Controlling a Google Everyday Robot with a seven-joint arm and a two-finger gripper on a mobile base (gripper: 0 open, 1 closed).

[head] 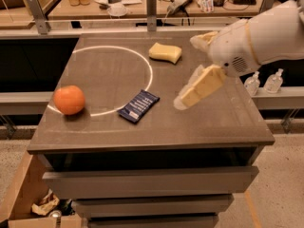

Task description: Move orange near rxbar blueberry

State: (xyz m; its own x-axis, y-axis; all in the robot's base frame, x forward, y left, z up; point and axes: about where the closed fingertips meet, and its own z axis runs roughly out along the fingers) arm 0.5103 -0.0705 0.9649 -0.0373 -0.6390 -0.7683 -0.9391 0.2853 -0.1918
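Observation:
The orange (69, 99) sits on the dark table top near its left edge, on the white circle line. The rxbar blueberry (138, 106), a flat navy bar with white print, lies to the right of the orange with a gap between them, on the circle line. My gripper (192, 68) hangs over the right half of the table, to the right of the bar and above the surface. Its two cream fingers (199, 87) are spread apart and hold nothing. It is far from the orange.
A pale yellow sponge (165, 52) lies at the back of the table (213, 127), near the gripper. A white circle (142, 61) is marked on the top. Drawers are below the front edge. A cluttered bench stands behind, and two bottles (263, 82) to the right.

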